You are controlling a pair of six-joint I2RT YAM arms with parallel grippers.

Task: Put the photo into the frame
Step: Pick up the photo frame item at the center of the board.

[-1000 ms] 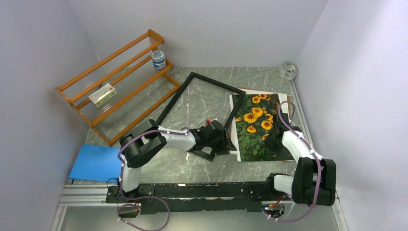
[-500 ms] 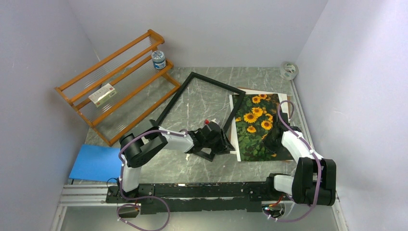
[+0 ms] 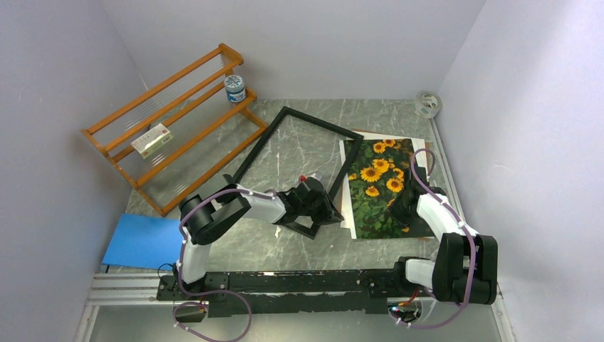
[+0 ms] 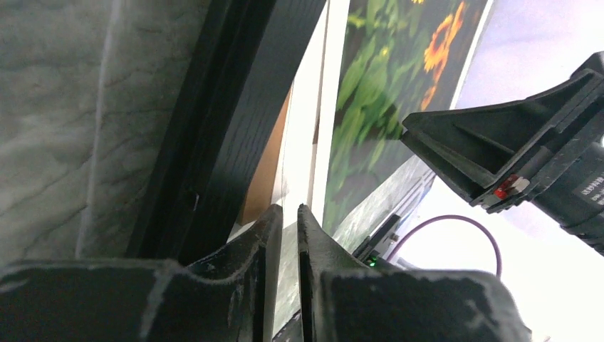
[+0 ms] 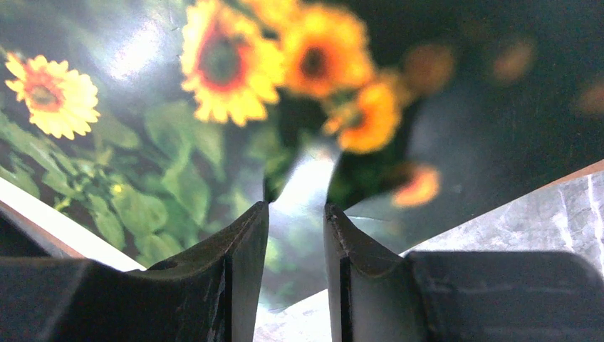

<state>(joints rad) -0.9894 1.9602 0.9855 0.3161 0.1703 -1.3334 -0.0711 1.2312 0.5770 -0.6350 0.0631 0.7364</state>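
the grey marbled surface (image 3: pixel 342 246) carries a rack (image 3: pixel 214 169), a frame (image 3: pixel 323 122), a blue sheet (image 3: pixel 142 241), a tape roll (image 3: pixel 428 105), a photo (image 3: pixel 377 185) over a board (image 4: pixel 265 171).

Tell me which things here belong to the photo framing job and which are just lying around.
For the job: sunflower photo, black frame.
Just lying about: orange rack, jar, small box, blue sheet, tape roll.

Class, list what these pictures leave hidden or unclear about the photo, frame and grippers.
- Left wrist view: whether the left gripper pinches anything; too close.
- Top view: the left arm covers the frame's near end.
- Top view: the right gripper covers the photo's near right part.
- Right wrist view: far sunflowers blurred.
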